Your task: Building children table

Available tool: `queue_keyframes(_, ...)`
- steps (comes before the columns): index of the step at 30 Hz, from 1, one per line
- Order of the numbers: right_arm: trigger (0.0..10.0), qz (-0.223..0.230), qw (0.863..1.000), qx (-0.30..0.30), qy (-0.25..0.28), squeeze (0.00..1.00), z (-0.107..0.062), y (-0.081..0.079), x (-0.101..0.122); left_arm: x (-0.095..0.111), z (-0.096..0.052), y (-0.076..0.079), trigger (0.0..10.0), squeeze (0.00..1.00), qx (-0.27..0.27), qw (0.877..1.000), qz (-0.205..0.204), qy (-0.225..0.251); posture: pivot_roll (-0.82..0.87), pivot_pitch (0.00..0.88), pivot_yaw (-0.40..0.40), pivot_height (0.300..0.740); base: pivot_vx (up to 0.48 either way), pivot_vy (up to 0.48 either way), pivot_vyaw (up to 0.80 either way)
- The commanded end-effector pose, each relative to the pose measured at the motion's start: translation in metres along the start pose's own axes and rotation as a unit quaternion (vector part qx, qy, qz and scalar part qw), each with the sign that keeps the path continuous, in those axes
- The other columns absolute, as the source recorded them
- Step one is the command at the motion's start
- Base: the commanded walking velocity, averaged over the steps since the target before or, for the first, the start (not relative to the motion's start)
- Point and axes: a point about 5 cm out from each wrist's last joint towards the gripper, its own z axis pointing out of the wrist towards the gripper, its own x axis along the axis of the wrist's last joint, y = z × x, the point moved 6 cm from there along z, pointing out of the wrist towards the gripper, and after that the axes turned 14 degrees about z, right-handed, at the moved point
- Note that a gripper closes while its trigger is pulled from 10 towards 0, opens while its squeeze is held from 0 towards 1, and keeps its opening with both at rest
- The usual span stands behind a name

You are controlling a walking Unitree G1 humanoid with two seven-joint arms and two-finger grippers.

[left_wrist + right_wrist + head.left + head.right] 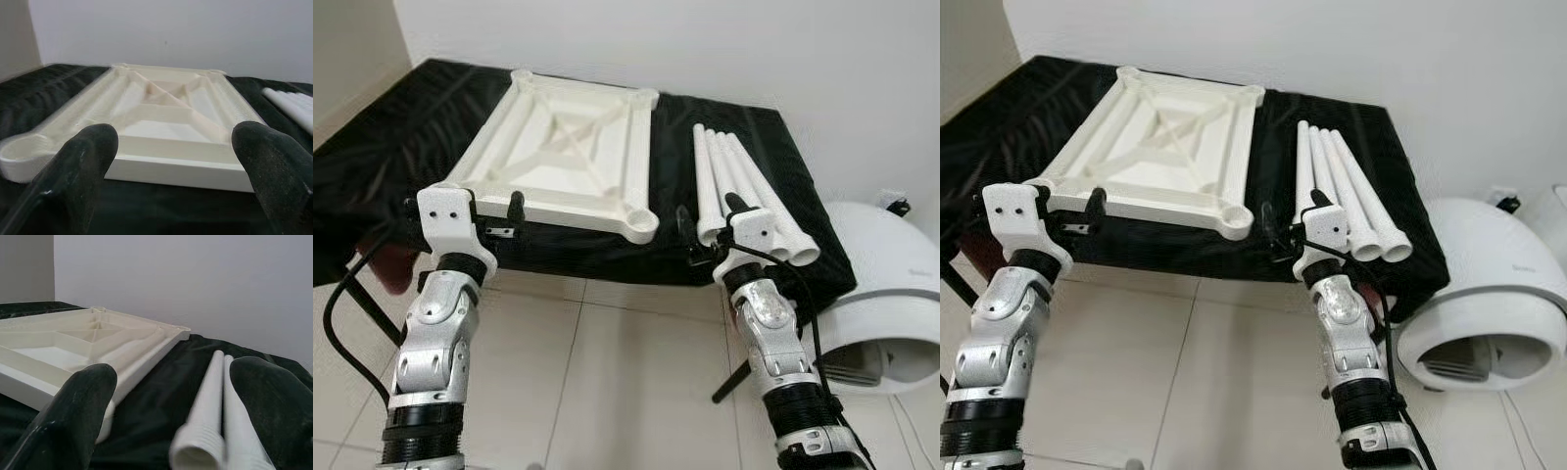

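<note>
While the left gripper (499, 211) hovers spread wide at the near edge of the black-draped surface (401, 137), the white tabletop (563, 147) lies upside down just beyond it. Four white legs (739, 191) lie side by side to its right. The right gripper (705, 227), fingers apart, partly hides their near ends.
</note>
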Motion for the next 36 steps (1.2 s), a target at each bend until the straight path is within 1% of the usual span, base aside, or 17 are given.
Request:
queue_keyframes(1, 10.0, -0.007, 1.000, -0.012, -0.001, 0.00, -0.0019, 0.0091, 0.0011, 0.0015, 0.0020, 0.0082, 10.0, 0.00, -0.012, 1.000, -0.007, 0.002, 0.02, 0.016, -0.043, 0.740, 0.000, 0.000, 0.00)
queue_keyframes(11, 10.0, -0.010, 1.000, -0.010, -0.001, 0.00, -0.0011, 0.0096, 0.0013, -0.0002, 0.0031, 0.0096, 10.0, 0.00, -0.012, 1.000, -0.008, -0.004, 0.01, 0.015, -0.043, 0.740, 0.000, 0.000, 0.00)
queue_keyframes(15, 10.0, -0.011, 1.000, -0.010, 0.000, 0.00, -0.0002, 0.0097, 0.0017, 0.0023, 0.0033, 0.0137, 10.0, 0.00, -0.021, 1.000, -0.012, 0.000, 0.01, 0.014, -0.043, 0.740, 0.000, 0.000, 0.00)
queue_keyframes(20, 10.0, -0.012, 1.000, -0.010, 0.002, 0.00, 0.0006, 0.0099, 0.0033, 0.0051, 0.0035, 0.0142, 10.0, 0.00, -0.020, 1.000, -0.006, 0.004, 0.01, 0.017, -0.042, 0.740, 0.000, 0.000, 0.00)
queue_keyframes(23, 10.0, -0.013, 1.000, -0.010, 0.003, 0.00, 0.0012, 0.0097, 0.0042, 0.0059, 0.0039, 0.0127, 10.0, 0.00, -0.018, 1.000, -0.012, 0.004, 0.02, 0.015, -0.042, 0.740, 0.000, 0.000, 0.00)
queue_keyframes(24, 10.0, -0.013, 1.000, -0.010, 0.003, 0.00, 0.0012, 0.0094, 0.0040, 0.0050, 0.0040, 0.0122, 10.0, 0.00, -0.021, 0.999, -0.029, 0.001, 0.02, 0.016, -0.041, 0.740, 0.000, 0.394, 0.00)
queue_keyframes(28, 10.0, -0.013, 1.000, -0.010, 0.003, 0.00, 0.0011, 0.0094, 0.0039, 0.0047, 0.0039, 0.0125, 10.0, 0.00, -0.022, 0.999, -0.032, 0.000, 0.02, 0.016, -0.041, 0.740, 0.000, 0.394, 0.00)
queue_keyframes(32, 10.0, -0.012, 1.000, -0.010, 0.003, 0.00, 0.0008, 0.0088, 0.0035, 0.0049, 0.0040, 0.0117, 10.0, 0.00, -0.020, 0.999, -0.027, 0.000, 0.02, 0.016, -0.038, 0.740, 0.000, 0.458, 0.00)
queue_keyframes(36, 10.0, -0.012, 1.000, -0.010, 0.003, 0.00, 0.0002, 0.0086, 0.0030, 0.0068, 0.0037, 0.0117, 10.0, 0.00, -0.019, 1.000, -0.004, 0.004, 0.02, 0.017, -0.034, 0.740, 0.000, 0.000, 0.00)
